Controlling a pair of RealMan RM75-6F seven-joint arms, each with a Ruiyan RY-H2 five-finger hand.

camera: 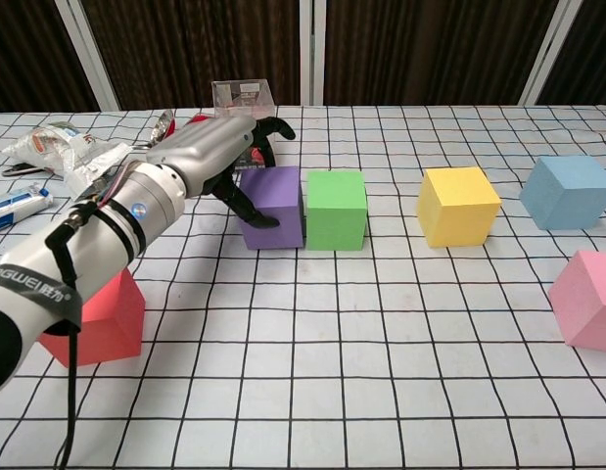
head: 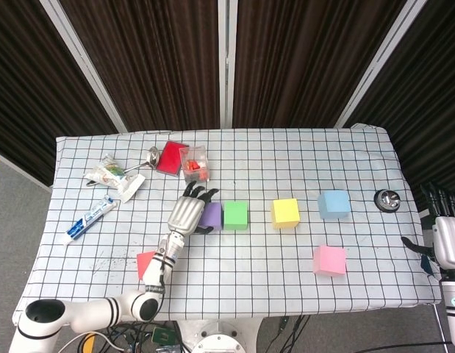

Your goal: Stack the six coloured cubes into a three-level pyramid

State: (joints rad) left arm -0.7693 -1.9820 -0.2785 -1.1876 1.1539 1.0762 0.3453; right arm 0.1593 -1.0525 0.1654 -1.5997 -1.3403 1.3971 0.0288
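On the checked tablecloth (head: 234, 257), near the left edge, a toothpaste tube (head: 89, 219) and a crumpled packet (head: 111, 175) are seen, with a spoon (head: 149, 156), a red flat item (head: 172, 157) and a clear plastic box (head: 194, 163) further back. A red cube (camera: 92, 315) is found at the front left, partly covered by the left forearm. The left hand (camera: 216, 155) is set against the left side of the purple cube (camera: 277, 207), with the thumb at its near face and the fingers held open beyond its far side, so that the cube is not gripped. The purple cube is set on the cloth with its right face just beside, apparently touching, the green cube (camera: 337, 209). The yellow cube (camera: 459, 205) is placed well apart to the right, then the blue cube (camera: 567, 191), with the pink cube (camera: 587, 298) nearer the front. A small metal object (head: 387, 198) is noted near the right edge. The right hand (head: 446, 232) is held off the table's right side, nothing in it, fingers extended and apart.
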